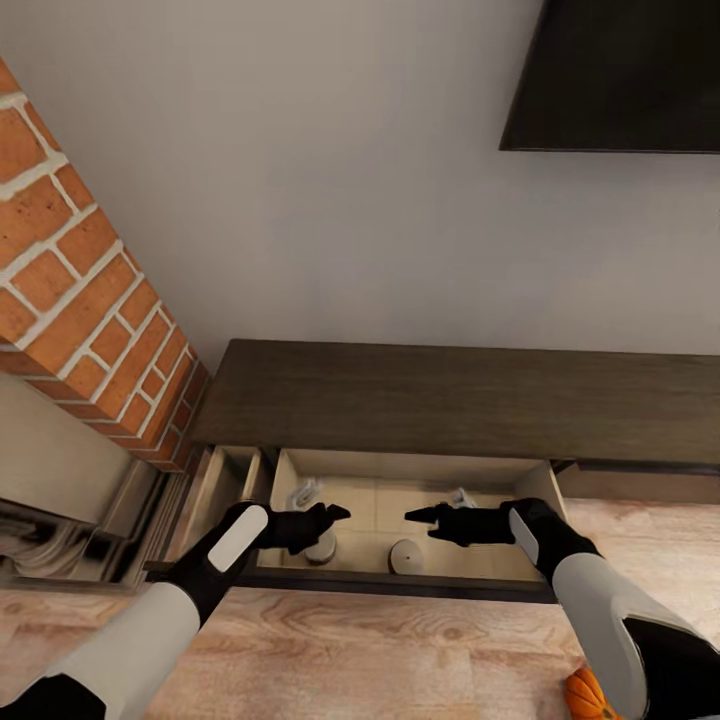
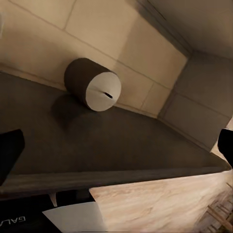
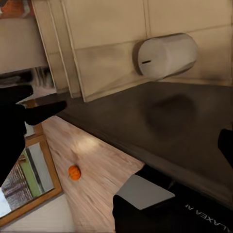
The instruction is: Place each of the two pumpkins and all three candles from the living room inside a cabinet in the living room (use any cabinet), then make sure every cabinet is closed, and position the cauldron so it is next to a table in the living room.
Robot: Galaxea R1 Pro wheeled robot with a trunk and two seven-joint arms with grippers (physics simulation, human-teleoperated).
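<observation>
Two candles [image 1: 405,556] stand in the cabinet's [image 1: 450,400] open drawer; left gripper [image 1: 338,514] and right gripper [image 1: 418,516] hover above, jaws apart. One pumpkin [image 1: 588,694] sits at five o'clock.

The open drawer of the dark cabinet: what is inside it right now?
In the open drawer, two white candles stand: one between the pincers, one partly under the left pincer. Pale shapes at the back are too unclear to name; the arms cover other parts.

White candle [image 3: 167,56] inside the open cabinet [image 3: 160,126] drawer, small pumpkin [image 3: 74,172] on the wood floor [image 3: 97,160] beyond.
</observation>
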